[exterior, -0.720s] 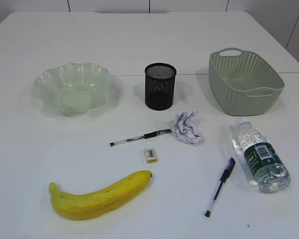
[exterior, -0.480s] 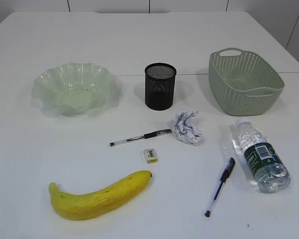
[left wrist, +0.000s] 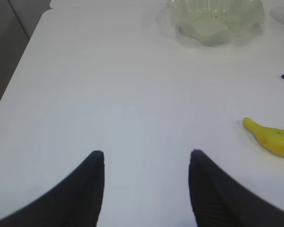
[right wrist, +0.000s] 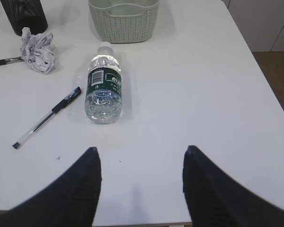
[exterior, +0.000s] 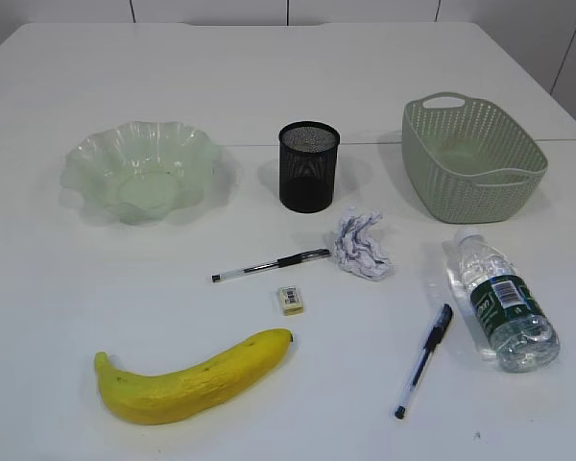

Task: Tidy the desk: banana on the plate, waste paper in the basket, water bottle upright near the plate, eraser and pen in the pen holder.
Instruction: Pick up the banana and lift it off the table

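yellow banana [exterior: 187, 379], green woven basket [exterior: 472, 158], black mesh holder [exterior: 308, 166]

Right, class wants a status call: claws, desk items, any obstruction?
Left claw open, empty; right claw open, empty. Banana off plate; bottle lying down; paper, eraser, both pens loose. Nothing in the way.

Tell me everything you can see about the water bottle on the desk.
The water bottle is clear plastic with a white cap and a dark green label bearing a barcode. It lies on its side on the white table, cap pointing toward the green basket, base toward the camera. It looks like it has water in it. A pen lies close to its left, not touching. No gripper touches it.
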